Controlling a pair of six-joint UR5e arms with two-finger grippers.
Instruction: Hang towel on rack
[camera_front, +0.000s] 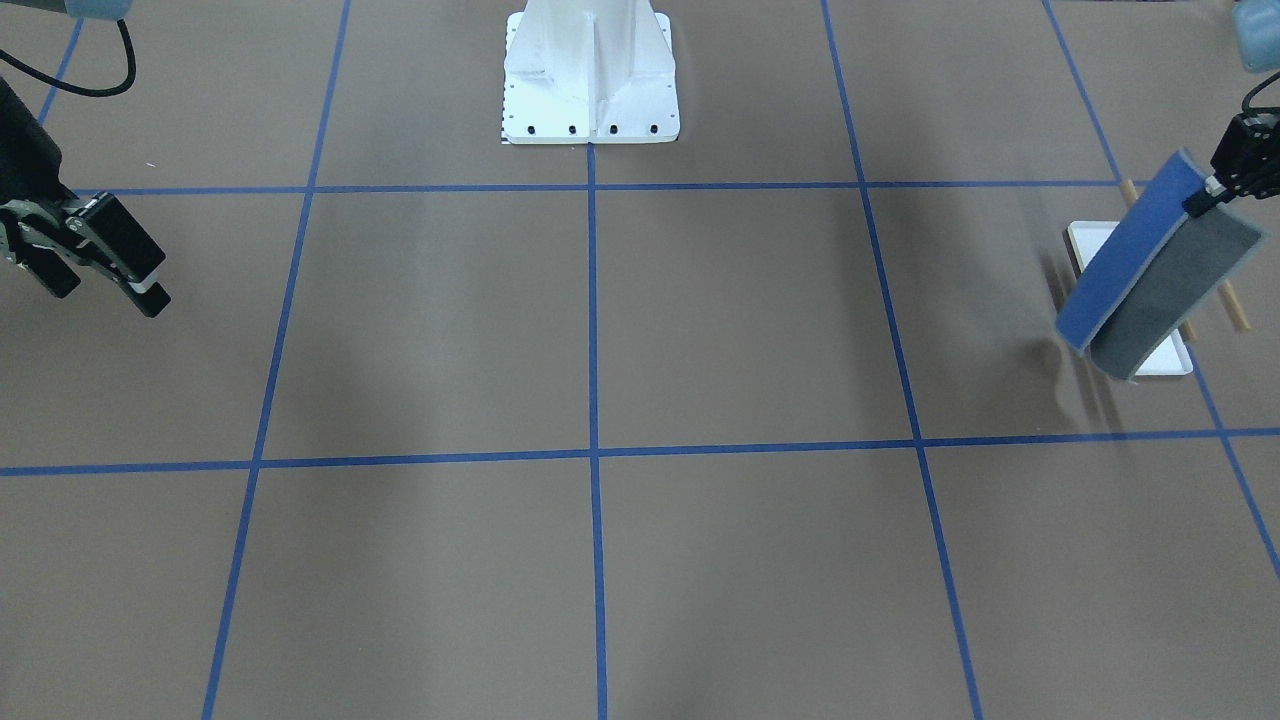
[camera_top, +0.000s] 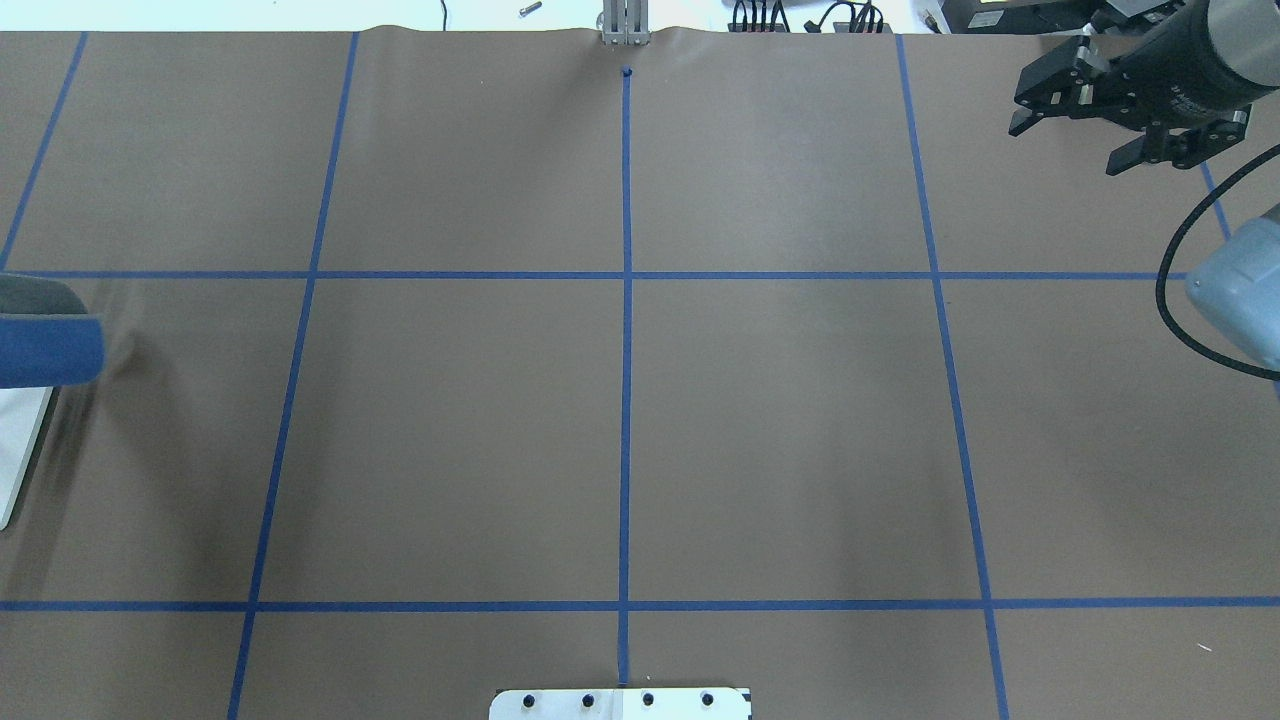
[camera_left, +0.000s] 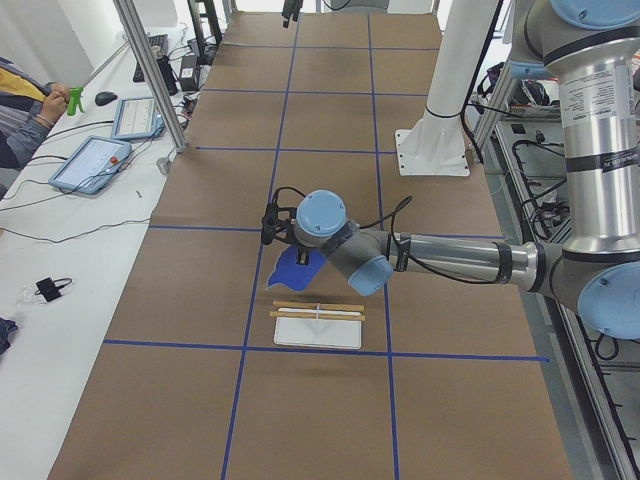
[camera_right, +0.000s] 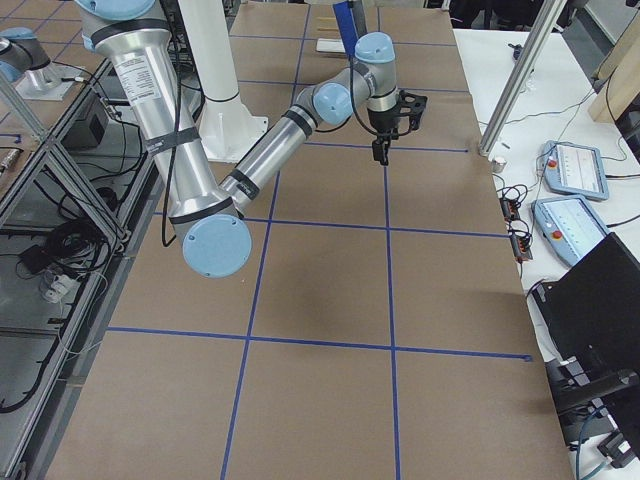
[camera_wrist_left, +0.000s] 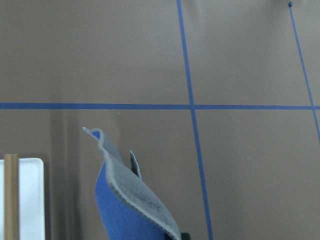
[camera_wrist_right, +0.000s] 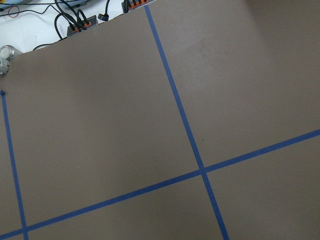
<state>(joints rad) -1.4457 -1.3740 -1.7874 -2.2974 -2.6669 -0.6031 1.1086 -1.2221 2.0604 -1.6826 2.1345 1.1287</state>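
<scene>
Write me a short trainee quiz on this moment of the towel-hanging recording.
1. True or false: the towel is already draped over the rods of the rack.
2. Fill in: the right gripper is empty and ____.
3. What holds the towel? A. the left gripper; B. the right gripper; C. nothing, it lies flat on the table.
Key: 1 false; 2 open; 3 A.

place: robotics lab | evidence: blue-taped grid table (camera_top: 780, 420), 2 teach pendants (camera_left: 90, 163), cable bundles (camera_top: 800, 15), bolted pedestal (camera_front: 590, 70)
</scene>
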